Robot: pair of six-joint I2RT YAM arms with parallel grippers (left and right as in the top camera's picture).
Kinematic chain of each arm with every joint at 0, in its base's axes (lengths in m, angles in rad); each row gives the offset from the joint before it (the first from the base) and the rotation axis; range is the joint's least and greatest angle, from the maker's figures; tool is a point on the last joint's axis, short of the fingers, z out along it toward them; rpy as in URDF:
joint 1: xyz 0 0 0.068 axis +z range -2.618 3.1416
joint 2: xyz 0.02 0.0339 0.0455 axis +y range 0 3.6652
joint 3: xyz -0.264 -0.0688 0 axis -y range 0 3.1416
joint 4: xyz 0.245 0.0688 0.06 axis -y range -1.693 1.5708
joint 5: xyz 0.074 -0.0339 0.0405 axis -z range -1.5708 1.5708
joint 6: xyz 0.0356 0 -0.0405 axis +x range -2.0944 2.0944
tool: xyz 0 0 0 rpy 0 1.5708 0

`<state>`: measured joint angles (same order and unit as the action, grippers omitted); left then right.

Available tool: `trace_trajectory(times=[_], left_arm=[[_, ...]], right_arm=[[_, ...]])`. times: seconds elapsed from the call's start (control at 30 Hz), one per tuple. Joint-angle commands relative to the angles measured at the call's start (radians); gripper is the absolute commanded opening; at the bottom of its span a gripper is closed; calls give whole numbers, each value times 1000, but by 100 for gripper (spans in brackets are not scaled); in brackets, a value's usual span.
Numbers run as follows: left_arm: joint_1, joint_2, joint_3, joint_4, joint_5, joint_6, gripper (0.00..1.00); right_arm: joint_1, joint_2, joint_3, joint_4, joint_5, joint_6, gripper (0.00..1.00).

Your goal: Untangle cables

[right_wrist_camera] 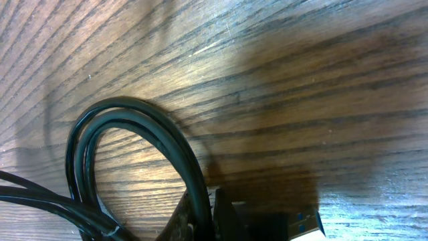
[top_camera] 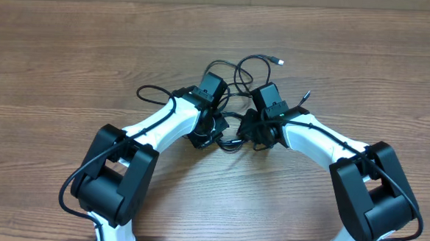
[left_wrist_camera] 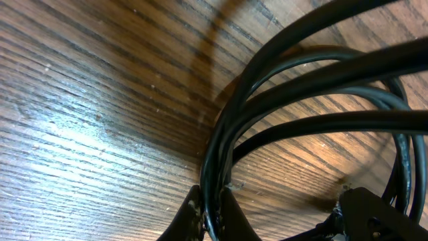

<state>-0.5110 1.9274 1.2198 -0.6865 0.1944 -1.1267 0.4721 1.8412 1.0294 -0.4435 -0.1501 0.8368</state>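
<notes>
Two arms [top_camera: 159, 125] meet mid-bench [top_camera: 57, 46] in the overhead. The cables [top_camera: 236, 77] sit in a knot between and just past the wrists. A loop [top_camera: 151, 93] of the left arm's own cable sticks out at 9 o'clock of the knot, and a silver-tipped plug [top_camera: 279, 62] ends a strand at 1 o'clock. Left hand [top_camera: 208, 131] and right hand [top_camera: 262, 130] are down in the knot, near each other. The wrists hide the jaws from here.

Left wrist: left hand [left_wrist_camera: 214, 217] at 6 o'clock of frame, fingers together, clamped on a strand of the cables [left_wrist_camera: 314, 94] running up between them. More strands arc toward 3 o'clock over the bench grain.

Right wrist: right hand [right_wrist_camera: 200, 217] at 6 o'clock, pinched on a doubled loop of the cables [right_wrist_camera: 134, 110], with the loop's bend at 9 o'clock. USB plug [right_wrist_camera: 301, 221] with a blue insert lies at 5 o'clock, just beside the fingers.
</notes>
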Motion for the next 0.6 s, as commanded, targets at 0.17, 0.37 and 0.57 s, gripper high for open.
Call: trace_trajectory(times=[0.17,0.37,0.57], left_arm=[[29,-17,26,-58,-11,126,4],[142,-122,136,-183,-10,356,4],[262,-195,204,-260,-11,546,4]], right_arm=[[-3,-27,20,-14,34,-4,4],[-27,-27,20,-68,89,-3,4],[-60,-27,20,-75,78,-25,4]])
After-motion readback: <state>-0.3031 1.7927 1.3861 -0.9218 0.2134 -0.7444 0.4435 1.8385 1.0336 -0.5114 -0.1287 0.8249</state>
